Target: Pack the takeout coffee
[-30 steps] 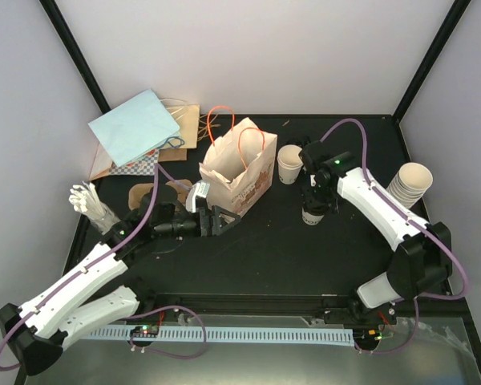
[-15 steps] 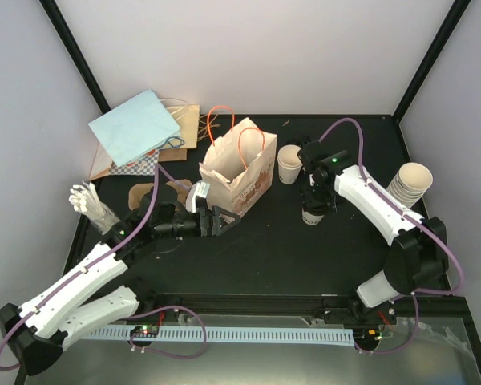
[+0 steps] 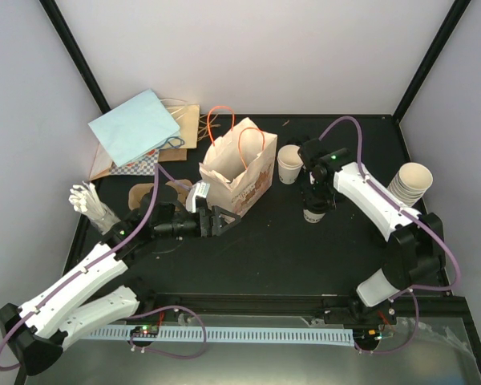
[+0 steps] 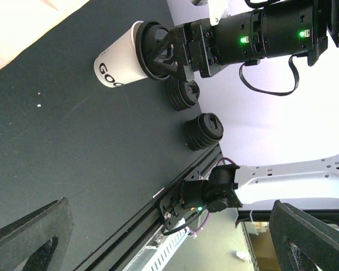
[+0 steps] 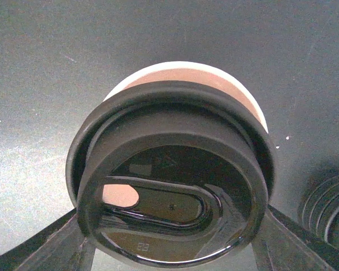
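1. The top view shows the right gripper (image 3: 315,204) down over a cup (image 3: 312,216); the cup stands on the black table (image 3: 264,257), right of the paper bag (image 3: 239,170).
2. The right wrist view shows the grip: fingers (image 5: 45,251) close on either side of a black lid (image 5: 175,192); the lid lies over the cup's mouth; whether it is seated, I cannot tell.
3. The left wrist view shows the cup's lettered wall, and two lid stacks (image 4: 203,132) just beside it.
4. The cup is upright; long axis vertical, mouth up, narrow base on the table.
5. The left gripper (image 3: 223,220) is spread wide and holds nothing; it sits near the bag's front corner.
6. An unlidded cup (image 3: 289,164) stands between the bag and the right arm; a cup stack (image 3: 411,184) sits at the right edge.
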